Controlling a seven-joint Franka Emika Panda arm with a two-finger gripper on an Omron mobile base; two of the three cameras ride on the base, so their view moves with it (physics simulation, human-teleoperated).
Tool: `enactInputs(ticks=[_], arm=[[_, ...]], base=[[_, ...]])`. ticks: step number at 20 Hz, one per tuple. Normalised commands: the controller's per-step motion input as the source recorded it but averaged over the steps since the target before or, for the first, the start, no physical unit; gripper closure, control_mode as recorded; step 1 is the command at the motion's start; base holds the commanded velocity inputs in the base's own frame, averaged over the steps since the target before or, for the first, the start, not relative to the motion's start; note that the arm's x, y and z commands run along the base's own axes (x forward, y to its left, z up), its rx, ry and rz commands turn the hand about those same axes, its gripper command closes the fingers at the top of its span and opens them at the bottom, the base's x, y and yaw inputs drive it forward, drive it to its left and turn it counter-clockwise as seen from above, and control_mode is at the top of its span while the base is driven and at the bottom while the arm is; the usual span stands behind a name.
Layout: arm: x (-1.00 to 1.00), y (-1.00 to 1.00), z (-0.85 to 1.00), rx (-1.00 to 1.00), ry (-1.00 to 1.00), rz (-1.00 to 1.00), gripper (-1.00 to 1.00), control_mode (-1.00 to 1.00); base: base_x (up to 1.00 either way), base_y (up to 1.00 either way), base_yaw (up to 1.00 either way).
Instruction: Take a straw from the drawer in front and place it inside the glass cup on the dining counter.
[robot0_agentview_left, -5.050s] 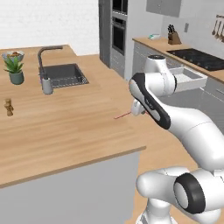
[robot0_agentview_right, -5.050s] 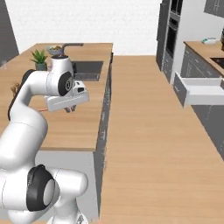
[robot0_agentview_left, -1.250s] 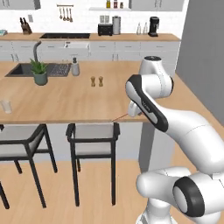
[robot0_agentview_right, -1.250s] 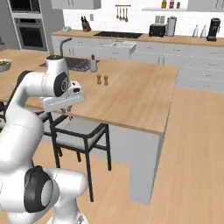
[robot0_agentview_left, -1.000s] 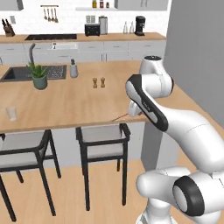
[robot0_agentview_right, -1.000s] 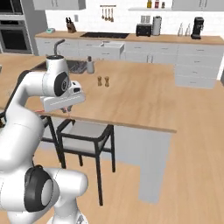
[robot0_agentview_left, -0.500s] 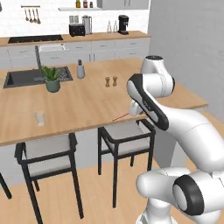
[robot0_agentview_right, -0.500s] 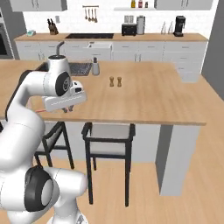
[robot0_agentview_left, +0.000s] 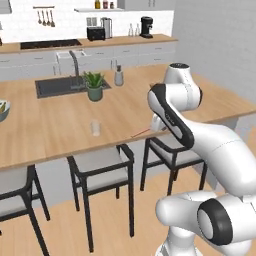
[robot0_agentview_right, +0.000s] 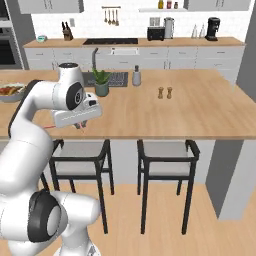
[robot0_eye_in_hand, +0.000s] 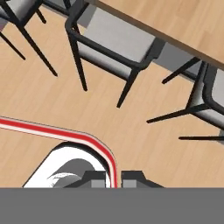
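I can read no text, label, brand or number anywhere around me. My white arm has small markings I can't read; the counter and the appliances all carry none.

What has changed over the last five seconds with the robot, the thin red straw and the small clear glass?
The base has driven round the light-wood dining counter to its stool side, so the small clear glass cup has come into view. The gripper stays shut on the thin red-pink straw, the arm's pose unchanged.
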Motion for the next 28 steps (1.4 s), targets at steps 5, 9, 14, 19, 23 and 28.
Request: enactInputs(ticks=[5,9,14,19,23,28], arm=[[0.00,0.00,0.00,0.00,0.00,0.00,1.00,1.00],[0.00,0.00,0.00,0.00,0.00,0.00,1.00,1.00],[0.00,0.00,0.00,0.00,0.00,0.00,1.00,1.00],[0.00,0.00,0.00,0.00,0.00,0.00,1.00,1.00],[0.00,0.00,0.00,0.00,0.00,0.00,1.00,1.00],[0.10,0.02,0.00,-0.08,-0.01,0.00,1.00,-1.00]], base=[[0.26,0.69,0.19],[0.57,0.25,0.09],[0.75,0.17,0.00],[0.89,0.21,0.00],[0.89,0.21,0.00],[0.25,0.10,0.00]])
